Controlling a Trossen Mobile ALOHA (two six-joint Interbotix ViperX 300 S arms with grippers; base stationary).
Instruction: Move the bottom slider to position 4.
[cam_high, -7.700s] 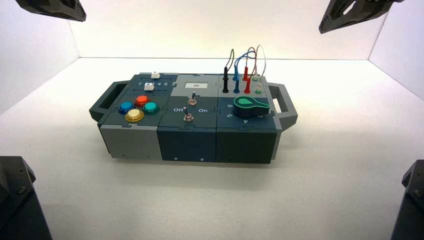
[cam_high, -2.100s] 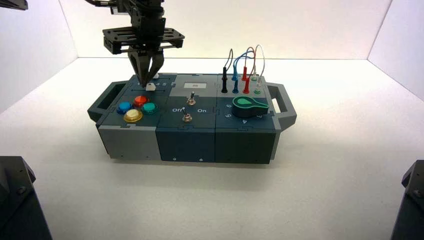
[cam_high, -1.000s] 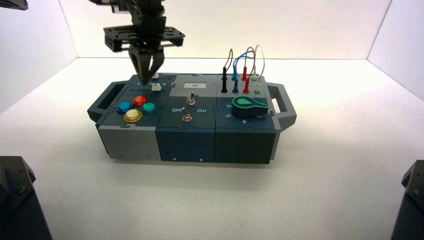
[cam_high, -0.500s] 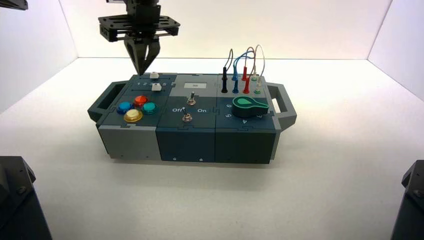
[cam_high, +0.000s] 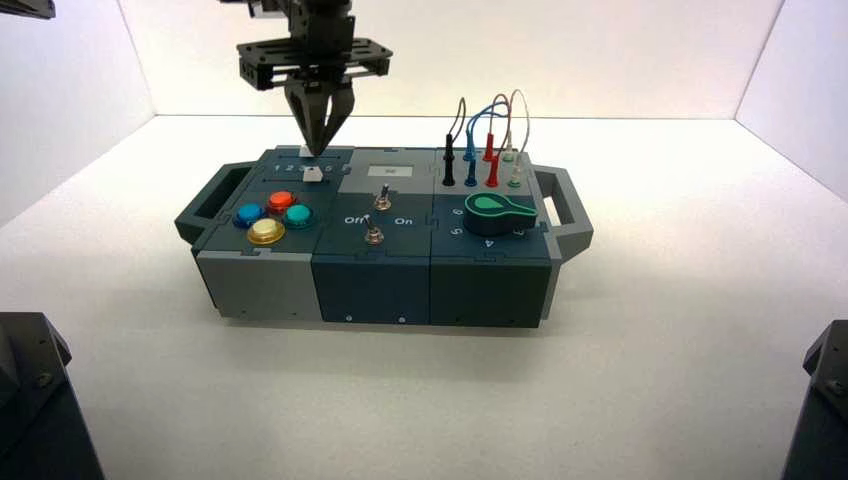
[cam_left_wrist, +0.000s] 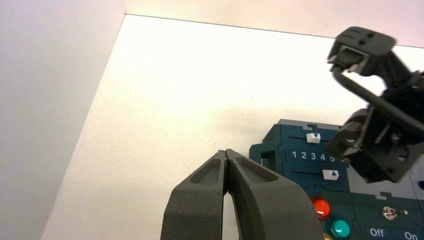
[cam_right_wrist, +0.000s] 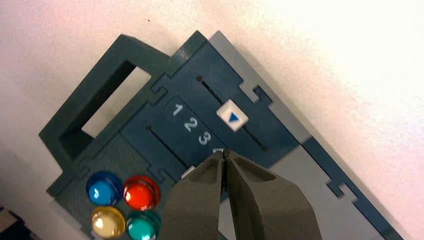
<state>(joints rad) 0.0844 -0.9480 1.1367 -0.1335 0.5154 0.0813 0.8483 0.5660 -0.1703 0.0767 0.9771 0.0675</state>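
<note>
Your right hand (cam_high: 322, 150) hangs over the left end of the dark teal box with grey parts (cam_high: 260, 285). Its two fingers are pressed together and it has nothing in it. The small white square knob of the bottom slider (cam_high: 314, 174) sits just in front of the fingertips and a little lower. The tips do not seem to touch it.

In the left wrist view that knob (cam_left_wrist: 330, 174) sits under the far end of the printed row, close to the small white numeral 4 (cam_left_wrist: 322, 157) and the 5 beside it. You cannot tell which of the two it lines up with.

Your left hand (cam_left_wrist: 226, 152) waits off to the side, away from the box. Its fingers are pressed together too, with nothing in them.

The box stands on a plain white surface (cam_high: 650, 350) with white walls around it.

In the right wrist view the fingers cover most of the bottom slider and the numbers after 3. From above, the right hand's tips hide part of the twin white knob of the other slider (cam_right_wrist: 232, 118).
</note>
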